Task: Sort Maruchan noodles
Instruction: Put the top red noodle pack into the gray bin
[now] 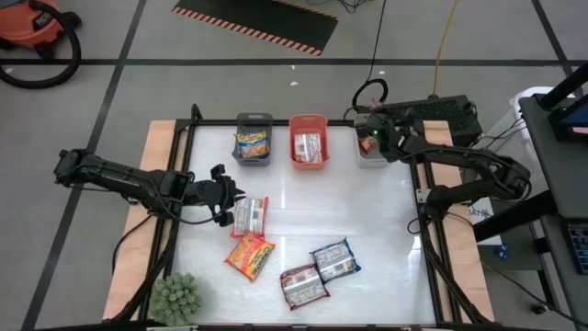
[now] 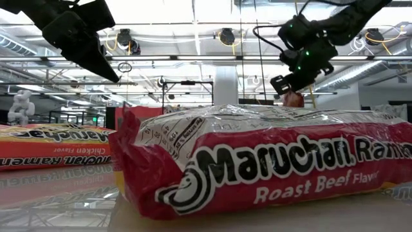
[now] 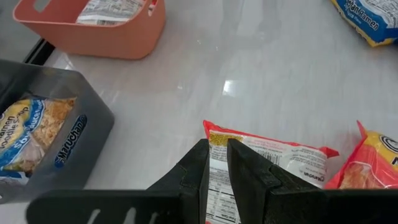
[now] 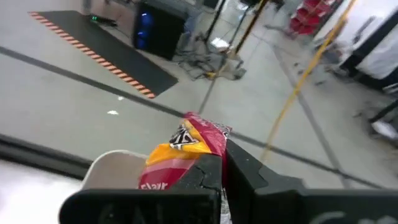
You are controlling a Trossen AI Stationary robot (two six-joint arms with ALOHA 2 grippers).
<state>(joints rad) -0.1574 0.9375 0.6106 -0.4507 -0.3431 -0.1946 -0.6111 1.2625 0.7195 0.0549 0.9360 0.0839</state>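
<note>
White and glossy, the worktop (image 1: 367, 230) carries three bins along its far edge and loose Maruchan noodles (image 1: 303, 267) toward the near side. Judging by the layout, sorting is well underway, with the right arm mid-delivery.

At the far right, the right gripper (image 1: 375, 138) hangs over the pale bin (image 1: 370, 154), jaws clamped on a red-and-yellow packet (image 4: 186, 152) that shows between its fingers in the right wrist view; its next move is probably to lower and release into that bin.

At the left, the left gripper (image 1: 225, 198) has its jaws nearly together, hovering empty above a red-silver packet (image 1: 249, 216) lying label-down on the worktop. That packet likely belongs in the orange bin (image 1: 309, 122), so a lift and a carry far and rightward would follow.

Contents: the grey bin (image 1: 254, 119) holds a blue-yellow packet (image 1: 252, 143); the orange bin holds a red-silver one (image 1: 308, 145). The pale bin's contents are hidden by the arm.

Three loose packets remain besides the one below the left gripper: an orange-yellow packet (image 1: 250, 255), a blue-edged packet (image 1: 334, 260) and a red one (image 1: 303, 285), the last two touching.
</note>
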